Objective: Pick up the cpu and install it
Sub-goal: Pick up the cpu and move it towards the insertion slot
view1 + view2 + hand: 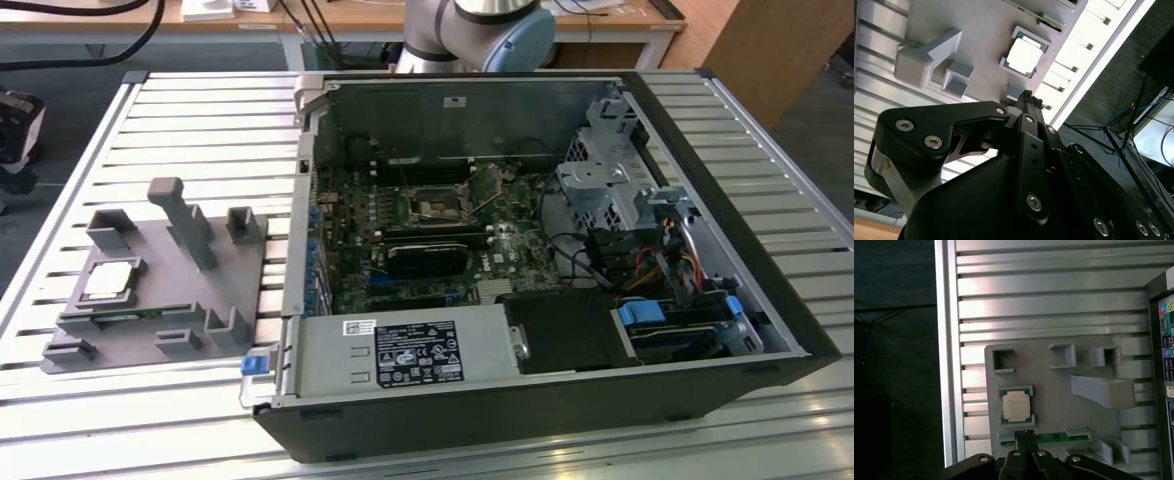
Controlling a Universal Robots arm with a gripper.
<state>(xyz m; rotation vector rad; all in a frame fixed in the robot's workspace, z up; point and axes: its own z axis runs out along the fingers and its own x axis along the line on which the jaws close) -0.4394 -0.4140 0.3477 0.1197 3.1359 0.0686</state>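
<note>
Hovering near the cpu (1016, 406), the gripper (1024, 433) is pressed together, empty. A sound pick demands spreading it and centring squarely overhead.

Small flat square cpu (1016, 406): silvery-grey metal top, thin teal-green rim.
Moulded plastic tray (1054, 390): plain matt grey all over.
Thin memory stick (1054, 437): green strip.
Slatted metal table (1054, 305): bright silver, ribbed with dark parallel grooves.
Gripper (1024, 432): black, with silver screw heads.
Open computer case (534, 420): black outside, bare grey metal inside.
Motherboard (514, 255): dark green, nearly black.
Label (416, 353): black panel, white print, white border.
Plastic latch (254, 365): bright blue.
Robot arm base (481, 30): silver-grey, pale blue cap.
</note>
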